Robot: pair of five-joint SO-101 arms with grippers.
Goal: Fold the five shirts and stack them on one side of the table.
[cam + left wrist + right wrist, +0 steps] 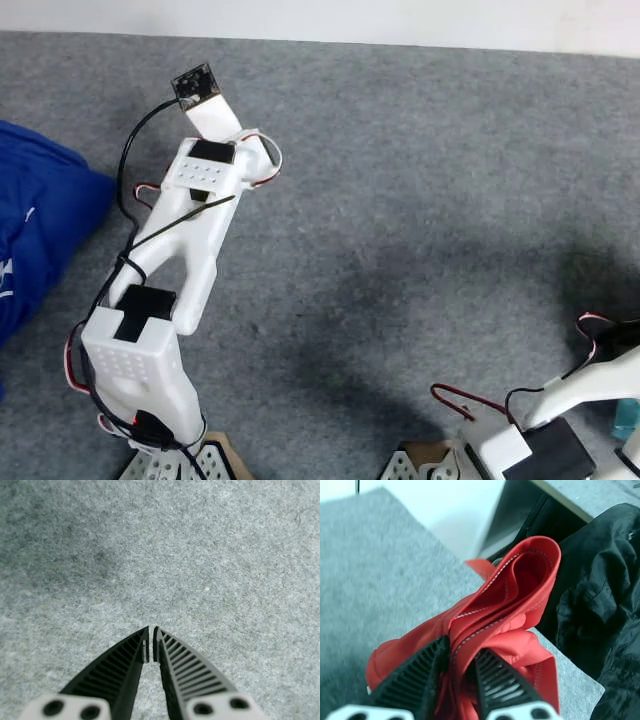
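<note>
Left gripper [151, 645]: jaws nearly touching, over the grey table [420, 180].
Right gripper [462, 649]: clamped on red shirt [520, 580] (bunched, at the table's edge).
Blue shirt [40, 230]: left edge.

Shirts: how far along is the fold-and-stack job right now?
Done: nothing clearly. A blue shirt lies at the edge of the table; I cannot tell whether it is folded. In hand: the right gripper is shut on a bunched red shirt beside black cloth. The left gripper is shut and empty over bare felt. Left: folding the red shirt and the rest, then stacking.
</note>
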